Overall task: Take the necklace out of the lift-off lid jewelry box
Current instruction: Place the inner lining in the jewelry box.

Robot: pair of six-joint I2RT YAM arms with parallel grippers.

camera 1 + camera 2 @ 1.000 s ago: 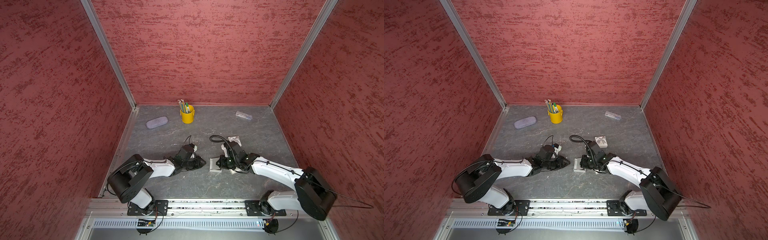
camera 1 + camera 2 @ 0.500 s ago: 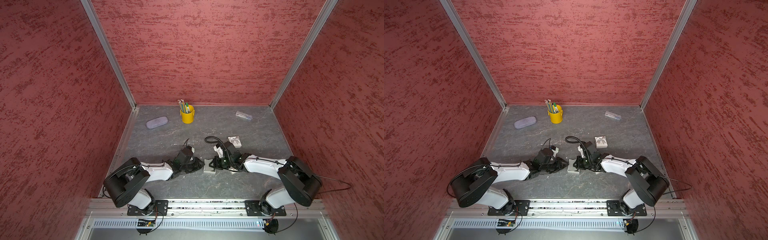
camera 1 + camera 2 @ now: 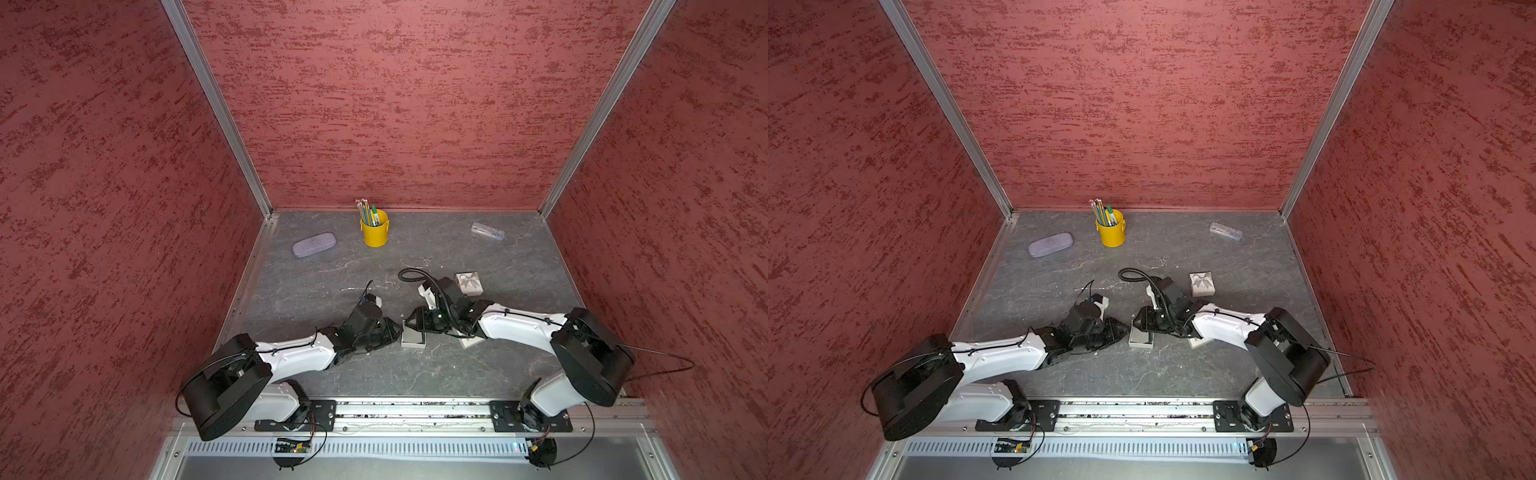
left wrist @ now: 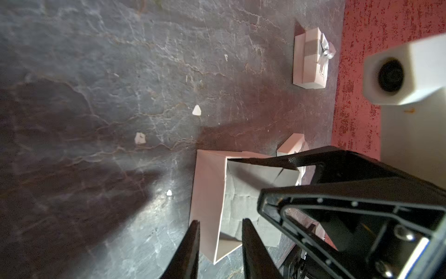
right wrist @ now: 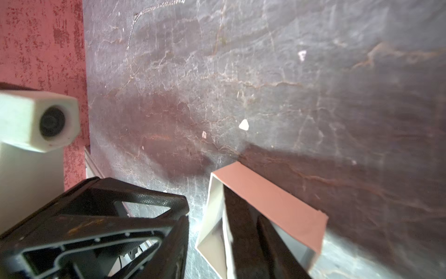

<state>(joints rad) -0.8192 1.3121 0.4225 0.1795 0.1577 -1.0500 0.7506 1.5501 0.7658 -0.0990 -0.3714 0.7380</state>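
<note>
The open jewelry box [image 3: 413, 338] [image 3: 1140, 337] sits low on the grey table between both grippers. A second, closed box with a silver bow stands apart, behind the right arm. My left gripper [image 4: 219, 221] is open and straddles one box wall [image 4: 208, 193], one finger outside and one inside. My right gripper [image 5: 206, 205] is open too, with one finger [image 5: 243, 229] down in the box [image 5: 265, 193] and the other outside. No necklace shows inside the box. A thin chain [image 5: 132, 31], likely the necklace, lies on the bare table further off.
The open box's lid [image 3: 471, 341] lies under the right forearm. A yellow pencil cup [image 3: 375, 232], a lilac glasses case [image 3: 314, 244] and a clear case [image 3: 488, 231] stand along the back. Small white crumbs [image 4: 196, 110] dot the table. Red walls close three sides.
The right gripper has opened from shut over the box. The left gripper has moved right up to the box. The box has slid slightly left and toward the front.
</note>
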